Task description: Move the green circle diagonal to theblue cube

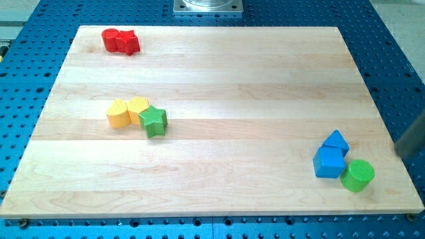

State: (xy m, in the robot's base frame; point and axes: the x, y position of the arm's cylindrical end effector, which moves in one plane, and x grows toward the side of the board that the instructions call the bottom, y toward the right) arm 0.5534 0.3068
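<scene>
My tool (413, 136) enters as a blurred dark rod from the view's right edge, slanting down towards the view's left. My tip (400, 155) sits over the right margin of the wooden desk (232, 79), touching no block. The blur hides its exact end. The tool grasps nothing; whether it is clenched or released I cannot tell.

The green circle (358, 175), a short cylinder, is the block nearest my tip, to the view's left of it and a little towards the view's bottom, with bare wood between them. Just beyond the circle, further to the view's left of my tip, is the blue cube (329, 162). The circle lies against the cube's lower right corner, touching it or very nearly so. A blue triangular block (336, 141) stands just above the cube, touching it, roughly level with my tip and to its left.

Far from my tip, across the desk towards the view's left, three blocks huddle together. A green star (154, 121) is the nearest of them. A yellow heart-like block (138, 108) and a second yellow block (118, 113), its shape unclear, press close beside it.

Farthest from my tip, in the desk's upper left corner, two red blocks (120, 41) touch each other; their shapes are hard to make out.

The desk rests on a blue perforated base (26, 26), and a metal mount (208, 5) shows at the view's top.
</scene>
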